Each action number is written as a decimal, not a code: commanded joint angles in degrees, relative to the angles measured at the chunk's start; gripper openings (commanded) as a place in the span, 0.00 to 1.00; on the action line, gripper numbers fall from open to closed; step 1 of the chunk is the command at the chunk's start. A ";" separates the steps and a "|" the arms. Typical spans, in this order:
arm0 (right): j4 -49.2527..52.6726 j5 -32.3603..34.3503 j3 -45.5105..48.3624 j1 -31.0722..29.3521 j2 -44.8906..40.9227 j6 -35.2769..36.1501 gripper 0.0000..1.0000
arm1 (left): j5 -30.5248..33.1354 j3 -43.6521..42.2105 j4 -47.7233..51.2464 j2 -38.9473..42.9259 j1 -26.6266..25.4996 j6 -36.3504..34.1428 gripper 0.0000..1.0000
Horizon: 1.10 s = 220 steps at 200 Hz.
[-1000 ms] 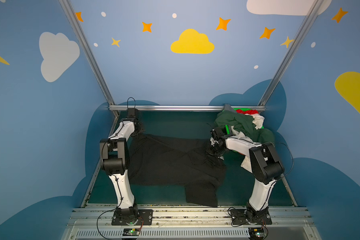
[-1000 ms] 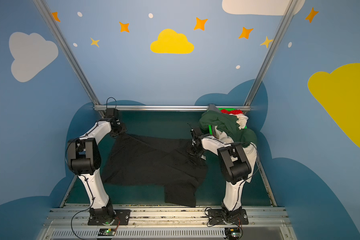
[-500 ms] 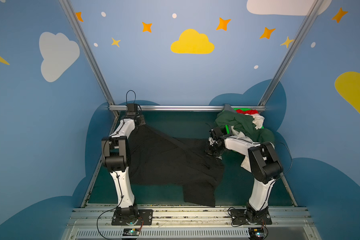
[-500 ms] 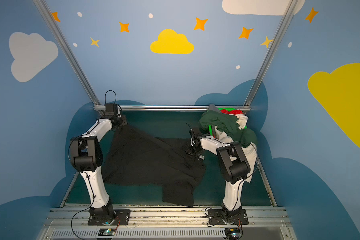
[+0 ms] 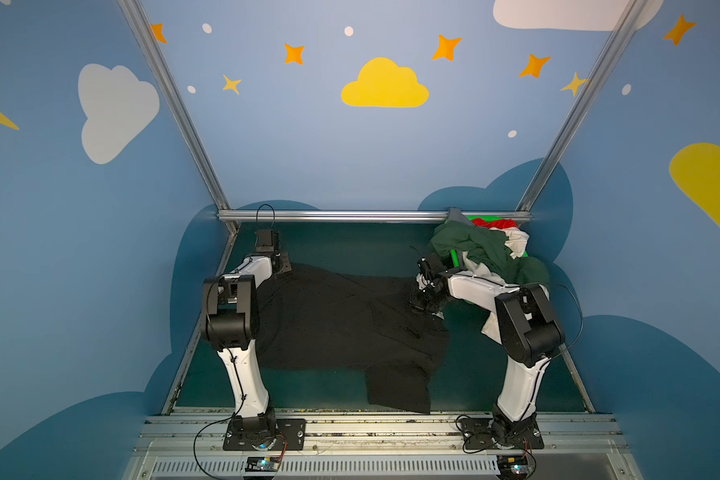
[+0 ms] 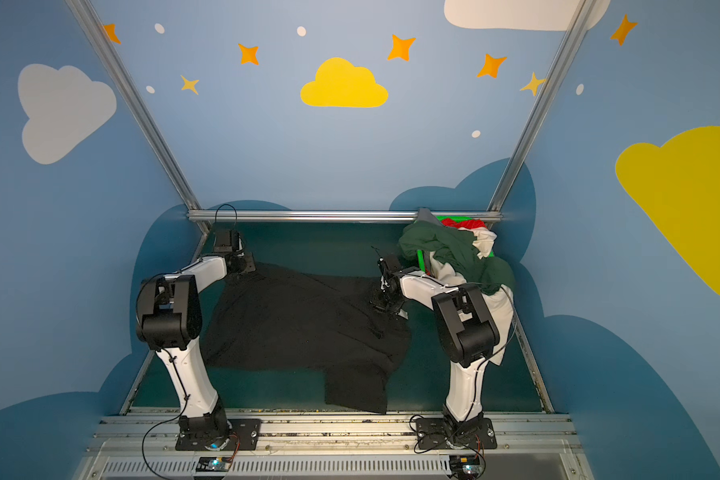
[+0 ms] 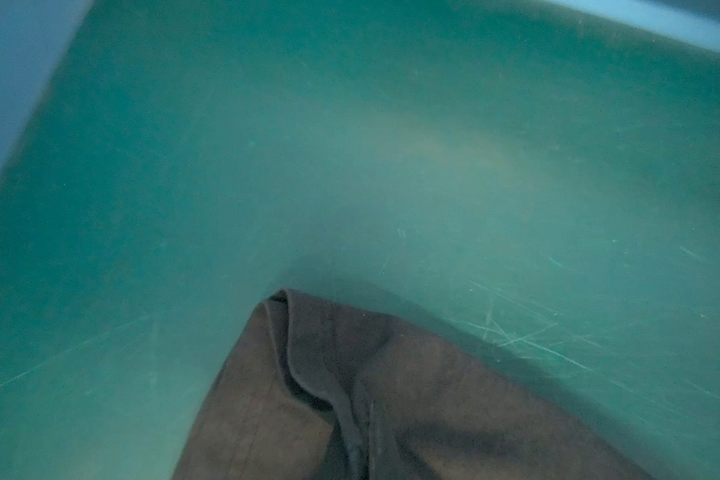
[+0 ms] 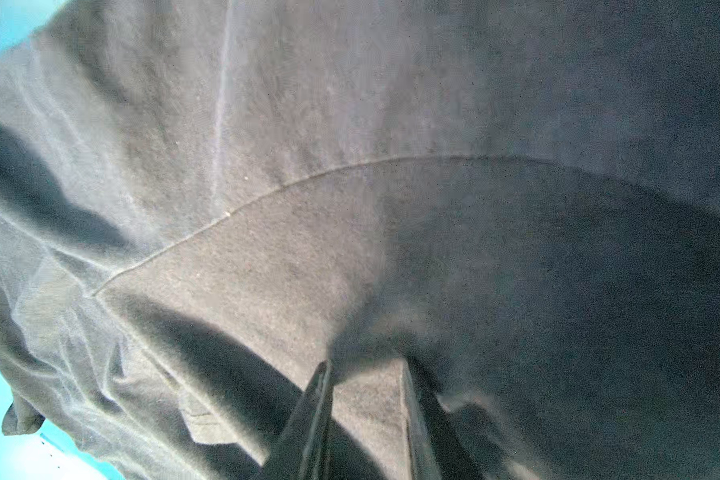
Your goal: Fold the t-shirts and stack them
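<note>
A large black t-shirt (image 5: 341, 328) (image 6: 300, 324) lies spread across the green table. My left gripper (image 5: 284, 266) (image 6: 248, 262) is shut on its far left corner, low over the table. In the left wrist view only that cloth corner (image 7: 391, 395) shows, and the fingers are hidden. My right gripper (image 5: 427, 301) (image 6: 385, 305) (image 8: 366, 415) is at the shirt's far right edge, its fingers a little apart with their tips down on the black cloth. A dark green t-shirt (image 5: 474, 245), a white one (image 5: 516, 243) and a red one (image 5: 495, 223) are heaped at the far right.
The heap sits in a bright green basket (image 5: 456, 257) in the far right corner, with cloth spilling over behind my right arm. A metal rail (image 5: 350, 216) runs along the table's (image 7: 350, 166) far edge. Blue walls close in both sides.
My left gripper lifted the shirt's far left corner up toward the back rail, then brought it down again; the cloth now lies flatter and stretched back-left. The right gripper has hardly moved.
</note>
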State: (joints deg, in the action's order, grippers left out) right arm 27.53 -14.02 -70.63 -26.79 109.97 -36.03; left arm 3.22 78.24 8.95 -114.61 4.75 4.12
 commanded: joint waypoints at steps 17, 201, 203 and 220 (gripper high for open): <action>3.14 0.44 0.06 -0.90 2.83 0.26 0.30 | 4.59 -4.75 -5.77 7.70 -0.23 2.91 0.04; 7.39 1.63 -5.41 -0.20 5.12 2.41 0.29 | 22.80 -21.70 -3.89 20.77 -4.40 17.85 0.21; 7.55 1.69 -5.53 -0.26 5.13 2.40 0.29 | 23.19 -21.78 -3.60 21.08 -4.53 18.20 0.20; 7.89 2.13 -5.73 -0.06 5.17 2.76 0.29 | 29.12 -22.20 2.41 23.03 -4.86 24.45 0.19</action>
State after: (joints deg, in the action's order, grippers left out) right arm 33.10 -13.96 -75.79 -26.87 112.90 -34.28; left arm 23.79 56.80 4.69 -94.54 0.08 20.34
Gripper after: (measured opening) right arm 0.294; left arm 0.200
